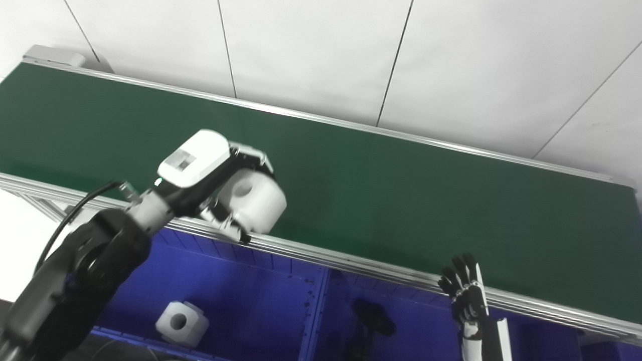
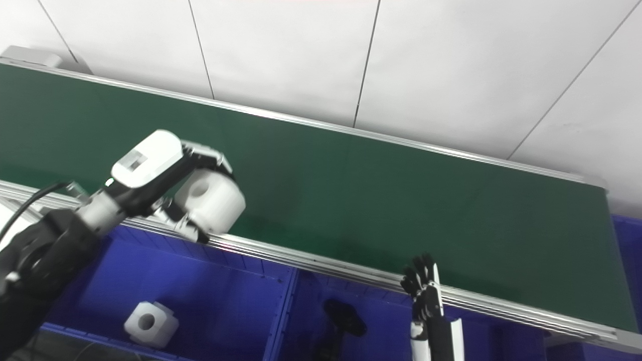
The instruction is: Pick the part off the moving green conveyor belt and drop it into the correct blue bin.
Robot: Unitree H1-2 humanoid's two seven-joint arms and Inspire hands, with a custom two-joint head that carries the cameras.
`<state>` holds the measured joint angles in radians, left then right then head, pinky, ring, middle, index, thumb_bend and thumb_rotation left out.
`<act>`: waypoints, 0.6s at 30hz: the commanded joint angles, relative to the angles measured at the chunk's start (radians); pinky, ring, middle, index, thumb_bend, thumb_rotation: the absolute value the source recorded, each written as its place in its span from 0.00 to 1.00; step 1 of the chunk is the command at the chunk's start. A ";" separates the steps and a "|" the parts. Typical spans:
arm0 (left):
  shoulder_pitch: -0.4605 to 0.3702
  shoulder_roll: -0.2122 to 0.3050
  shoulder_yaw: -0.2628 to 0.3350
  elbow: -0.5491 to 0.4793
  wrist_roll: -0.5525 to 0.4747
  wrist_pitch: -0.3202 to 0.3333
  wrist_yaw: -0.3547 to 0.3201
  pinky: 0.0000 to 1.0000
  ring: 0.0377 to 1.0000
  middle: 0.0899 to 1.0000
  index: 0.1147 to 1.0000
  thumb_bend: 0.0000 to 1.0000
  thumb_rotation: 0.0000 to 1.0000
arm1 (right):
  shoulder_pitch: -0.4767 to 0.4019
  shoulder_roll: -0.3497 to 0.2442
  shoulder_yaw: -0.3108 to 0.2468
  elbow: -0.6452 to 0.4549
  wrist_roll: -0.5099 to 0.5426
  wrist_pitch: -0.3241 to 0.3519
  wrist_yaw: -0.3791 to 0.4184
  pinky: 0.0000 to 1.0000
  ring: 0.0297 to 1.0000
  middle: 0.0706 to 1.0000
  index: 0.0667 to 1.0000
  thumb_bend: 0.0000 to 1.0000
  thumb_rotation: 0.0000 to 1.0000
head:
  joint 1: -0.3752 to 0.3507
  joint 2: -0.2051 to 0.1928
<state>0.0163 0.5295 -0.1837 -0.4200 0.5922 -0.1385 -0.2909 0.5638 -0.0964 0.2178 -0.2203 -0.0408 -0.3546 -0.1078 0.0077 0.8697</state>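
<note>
My left hand [image 1: 210, 175] is shut on a white cylindrical part [image 1: 256, 200] with a round hole in its face, holding it above the near rail of the green conveyor belt [image 1: 401, 200]. It also shows in the right eye view [image 2: 213, 200]. Below it lies the left blue bin [image 1: 241, 286], holding a white block part with a hole [image 1: 181, 323]. The middle blue bin [image 1: 411, 321] holds a black part [image 1: 373, 316]. My right hand [image 1: 464, 291] is raised at the belt's near rail, fingers straight and apart, holding nothing.
The aluminium rail [image 1: 351, 263] runs along the belt's near edge between belt and bins. A divider wall [image 1: 316, 311] separates the left and middle bins. A white panelled wall [image 1: 351, 50] stands behind the belt. The belt surface carries no other part.
</note>
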 commanded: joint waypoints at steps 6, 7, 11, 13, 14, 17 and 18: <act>0.111 0.016 0.022 -0.100 -0.003 0.005 -0.056 0.49 0.50 0.47 0.39 0.52 0.00 | 0.003 0.012 -0.032 -0.032 -0.003 0.025 0.042 0.83 0.90 0.94 0.98 0.77 0.97 | -0.014 -0.006; 0.121 0.016 0.020 -0.096 -0.001 0.001 -0.062 0.50 0.51 0.47 0.39 0.52 0.00 | 0.002 0.014 -0.033 -0.031 -0.003 0.025 0.045 0.82 0.89 0.94 0.97 0.77 0.97 | -0.015 -0.007; 0.149 0.030 -0.008 -0.075 0.053 -0.012 -0.104 0.55 0.53 0.47 0.39 0.52 0.00 | -0.001 0.028 -0.040 -0.015 -0.012 0.019 0.051 0.82 0.89 0.94 0.98 0.78 0.96 | -0.028 -0.015; 0.152 0.039 -0.022 -0.060 0.076 -0.025 -0.120 0.56 0.53 0.47 0.39 0.52 0.00 | -0.002 0.036 -0.042 -0.008 -0.018 0.017 0.052 0.82 0.89 0.94 0.98 0.79 0.96 | -0.034 -0.018; 0.154 0.044 -0.032 -0.048 0.087 -0.038 -0.126 0.56 0.53 0.47 0.39 0.52 0.00 | -0.002 0.040 -0.042 -0.004 -0.021 0.015 0.051 0.82 0.89 0.94 0.98 0.79 0.96 | -0.039 -0.021; 0.156 0.058 -0.053 -0.026 0.096 -0.062 -0.152 0.56 0.52 0.47 0.40 0.52 0.00 | -0.002 0.052 -0.040 0.003 -0.030 0.009 0.052 0.82 0.89 0.94 0.97 0.79 0.96 | -0.047 -0.025; 0.154 0.064 -0.063 -0.024 0.091 -0.061 -0.173 0.57 0.53 0.46 0.40 0.52 0.00 | -0.002 0.055 -0.040 0.003 -0.033 0.008 0.052 0.83 0.89 0.94 0.98 0.80 0.97 | -0.049 -0.024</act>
<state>0.1804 0.5604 -0.2462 -0.4269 0.6855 -0.1779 -0.4530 0.5594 -0.0505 0.1797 -0.2035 -0.0674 -0.3326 -0.0655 -0.0399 0.8437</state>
